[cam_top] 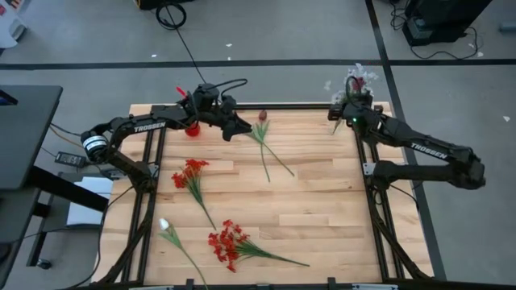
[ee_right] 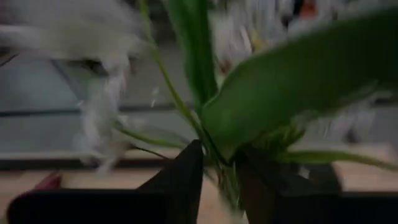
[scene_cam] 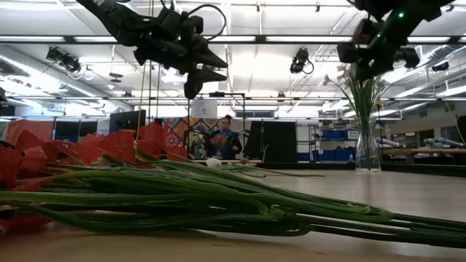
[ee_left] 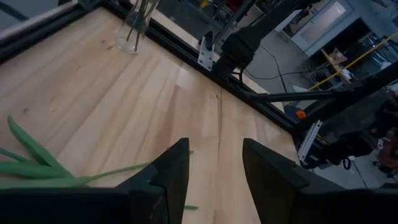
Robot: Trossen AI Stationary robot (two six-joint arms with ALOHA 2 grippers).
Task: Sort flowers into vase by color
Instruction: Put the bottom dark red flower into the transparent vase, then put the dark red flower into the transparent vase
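Note:
A glass vase [scene_cam: 368, 142] with pale whitish sprigs [cam_top: 359, 79] stands at the table's far right corner. My right gripper [cam_top: 345, 113] is above it, opening around a green stem [ee_right: 219, 163]. My left gripper [cam_top: 235, 127] hovers open and empty [ee_left: 214, 174] over the far left of the table, beside a maroon tulip [cam_top: 262, 116] that lies flat on its stem. Two red clusters [cam_top: 191, 171] [cam_top: 226, 242] and a white tulip [cam_top: 165, 226] lie flat nearer the front. My right gripper has a thin green stem [ee_right: 217, 155] between its two fingers, below a broad leaf [ee_right: 298, 87]. The stem runs up past the fingers toward the whitish blooms [ee_right: 99, 118]. Its lower end stands in the vase.
A small red thing [cam_top: 192, 127] stands at the far left edge under my left arm. A black frame [cam_top: 153, 185] runs along the table's sides. Bare wood lies in the middle right of the table [cam_top: 322, 201]. A person [scene_cam: 224, 140] stands far behind the table.

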